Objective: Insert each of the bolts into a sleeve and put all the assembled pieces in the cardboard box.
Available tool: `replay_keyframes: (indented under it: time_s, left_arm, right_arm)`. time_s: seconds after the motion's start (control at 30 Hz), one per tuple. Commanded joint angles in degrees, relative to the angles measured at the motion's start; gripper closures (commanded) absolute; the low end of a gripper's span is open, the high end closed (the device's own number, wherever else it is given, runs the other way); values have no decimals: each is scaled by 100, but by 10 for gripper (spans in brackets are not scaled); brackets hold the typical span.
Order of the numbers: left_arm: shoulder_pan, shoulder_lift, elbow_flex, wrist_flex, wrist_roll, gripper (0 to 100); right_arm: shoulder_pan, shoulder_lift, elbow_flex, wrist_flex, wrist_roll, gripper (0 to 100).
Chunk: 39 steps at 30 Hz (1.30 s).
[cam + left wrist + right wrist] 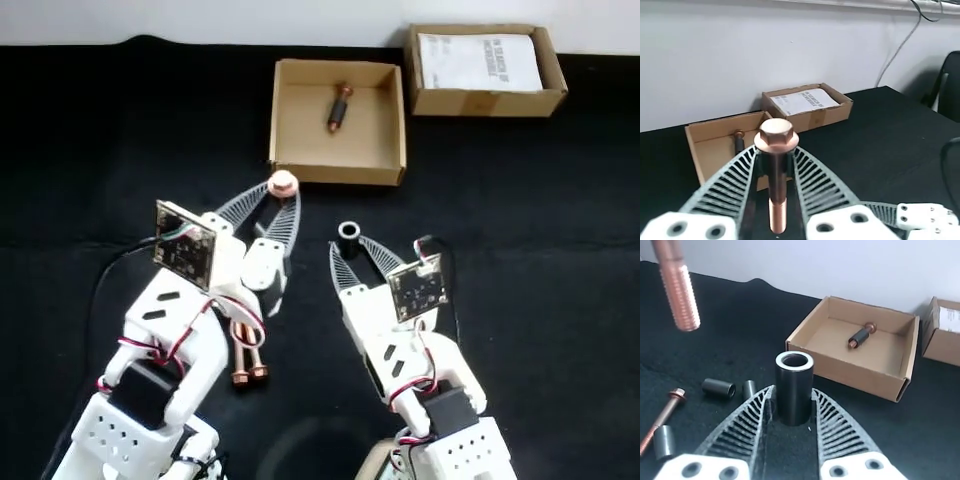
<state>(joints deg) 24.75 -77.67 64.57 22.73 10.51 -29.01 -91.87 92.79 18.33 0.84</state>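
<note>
Left hand (775, 159) gripping bolt (776, 136), spare bolts (248, 372) half hidden under arm (175, 340)

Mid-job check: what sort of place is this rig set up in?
Probably an office or lab room: a black-covered table, a plain white wall behind it, and what looks like a dark chair.

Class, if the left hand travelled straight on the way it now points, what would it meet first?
Probably the white wall behind the table, as the left hand and the bolt it grips would pass over the cardboard box.
</note>
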Motion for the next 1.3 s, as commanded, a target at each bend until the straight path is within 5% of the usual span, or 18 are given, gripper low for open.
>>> replay_keyframes:
  time_s: [0.0, 0.3, 0.5, 0.87, 1.27]
  left_arm:
    - [198, -119, -48, -229, 53, 992]
    - [523, -119, 338, -448, 53, 992]
    - [541, -119, 1112, -1943, 9, 992]
    - [541, -127, 84, -1697, -281, 992]
    - [857, -119, 523, -1697, -325, 992]
  right_arm:
    - [-57, -127, 268, -479, -35, 992]
    - [-198, -127, 822, -1147, -9, 992]
    - [-549, -92, 892, -1121, -26, 992]
    - [-576, -92, 989, -1112, -9, 992]
    - [-576, -92, 989, -1112, -18, 992]
